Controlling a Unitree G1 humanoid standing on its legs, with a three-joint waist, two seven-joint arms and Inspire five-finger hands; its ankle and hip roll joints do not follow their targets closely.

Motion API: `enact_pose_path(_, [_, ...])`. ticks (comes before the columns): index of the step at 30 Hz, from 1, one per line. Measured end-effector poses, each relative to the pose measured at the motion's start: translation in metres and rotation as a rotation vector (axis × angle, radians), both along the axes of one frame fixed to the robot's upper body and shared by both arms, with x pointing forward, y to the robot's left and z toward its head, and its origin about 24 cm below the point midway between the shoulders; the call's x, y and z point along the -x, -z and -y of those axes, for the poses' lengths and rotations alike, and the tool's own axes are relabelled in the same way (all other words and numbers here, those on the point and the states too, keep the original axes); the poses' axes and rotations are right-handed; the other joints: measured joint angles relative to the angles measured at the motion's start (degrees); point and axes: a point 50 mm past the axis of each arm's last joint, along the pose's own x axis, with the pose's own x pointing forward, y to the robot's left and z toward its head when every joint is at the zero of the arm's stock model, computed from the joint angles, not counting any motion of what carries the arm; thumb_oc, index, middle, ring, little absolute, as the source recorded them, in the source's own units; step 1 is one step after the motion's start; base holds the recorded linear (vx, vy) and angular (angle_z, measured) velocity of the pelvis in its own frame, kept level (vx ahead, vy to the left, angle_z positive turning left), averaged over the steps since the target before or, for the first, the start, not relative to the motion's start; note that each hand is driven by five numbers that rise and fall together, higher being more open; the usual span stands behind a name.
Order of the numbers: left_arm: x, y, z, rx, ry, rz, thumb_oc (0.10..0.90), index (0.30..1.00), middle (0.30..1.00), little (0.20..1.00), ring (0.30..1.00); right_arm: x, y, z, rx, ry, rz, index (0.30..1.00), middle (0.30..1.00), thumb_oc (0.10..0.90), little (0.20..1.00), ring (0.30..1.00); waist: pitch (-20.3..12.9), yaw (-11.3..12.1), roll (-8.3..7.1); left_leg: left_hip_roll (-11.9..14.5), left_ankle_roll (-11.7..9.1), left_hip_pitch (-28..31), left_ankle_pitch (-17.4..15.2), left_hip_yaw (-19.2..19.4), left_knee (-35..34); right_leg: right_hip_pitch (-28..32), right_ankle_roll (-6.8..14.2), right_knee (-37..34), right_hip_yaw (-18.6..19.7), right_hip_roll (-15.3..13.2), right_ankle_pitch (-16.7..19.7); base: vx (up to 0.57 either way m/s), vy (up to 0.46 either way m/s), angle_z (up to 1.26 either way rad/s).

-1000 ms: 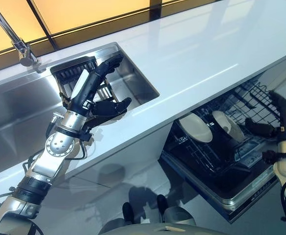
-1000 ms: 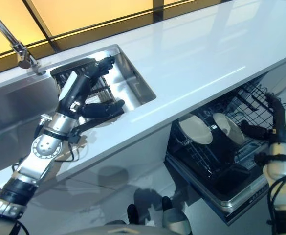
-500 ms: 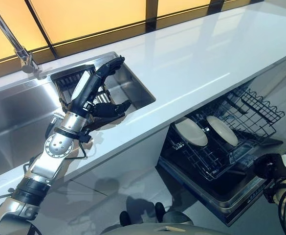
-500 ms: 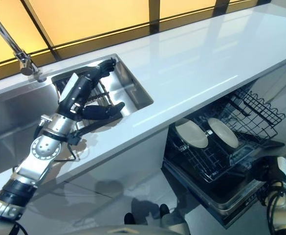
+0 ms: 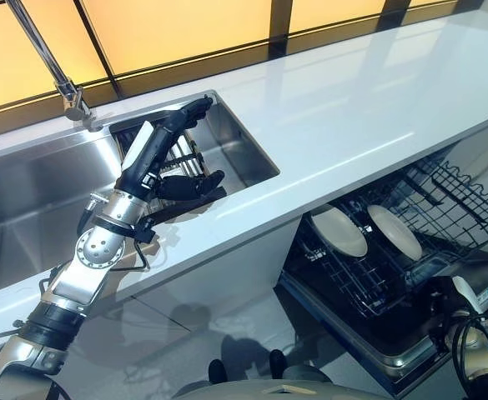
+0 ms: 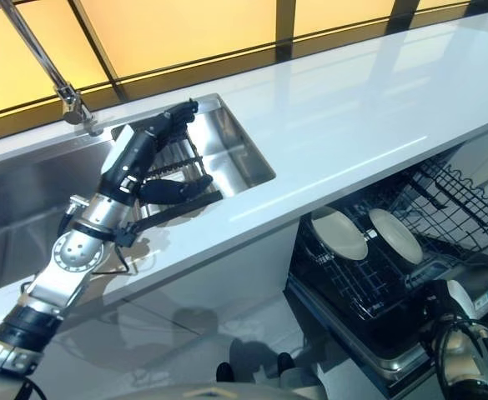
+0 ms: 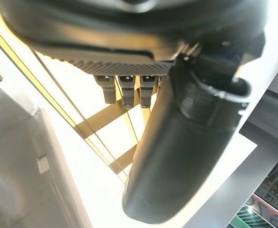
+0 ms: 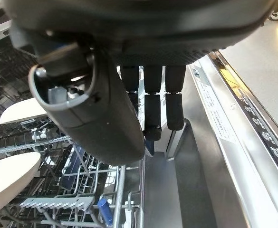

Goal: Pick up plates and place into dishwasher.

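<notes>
head cameras high over sink (image 5: pixel 27 200) and dishwasher (image 6: pixel 410 275), wrist cameras close along hands

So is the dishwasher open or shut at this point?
Open: the dishwasher door is down and its rack is pulled out, with two plates standing in it.

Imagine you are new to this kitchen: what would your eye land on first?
Probably the left hand, raised over the sink with fingers straight, above a dark rack. Next, two pale plates standing upright in the pulled-out dishwasher rack under the white counter, with the right hand closed beside them.
</notes>
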Motion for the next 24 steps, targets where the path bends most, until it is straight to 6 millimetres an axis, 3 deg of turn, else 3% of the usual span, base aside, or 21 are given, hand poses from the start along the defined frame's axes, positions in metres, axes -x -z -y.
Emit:
enact_pose_path(16, [-0.002, 0.007, 0.001, -0.04, 0.005, -0.07, 0.8, 0.9, 0.9, 0.9, 0.9, -0.003, 0.006, 0.023, -0.051, 0.102, -0.142, 0.3, 0.3, 0.1, 0.2, 0.3, -0.07, 1.43, 0.02, -0.14, 0.13, -0.65, 0.82, -1.88, 0.0, 0.09, -0.01, -0.01, -2.26, -0.33, 0.0, 0.01, -0.019, 0.06])
enact_pose_path(24, [-0.002, 0.013, 0.005, -0.05, 0.014, -0.106, 0.8, 0.9, 0.9, 0.9, 0.9, -0.002, 0.01, 0.022, -0.085, 0.137, -0.171, 0.3, 0.3, 0.1, 0.2, 0.3, -0.07, 2.24, 0.02, -0.03, -0.07, -0.37, 1.25, -3.2, -0.02, 0.93, -0.08, -0.02, -3.47, -0.38, 0.04, 0.03, -0.007, 0.08])
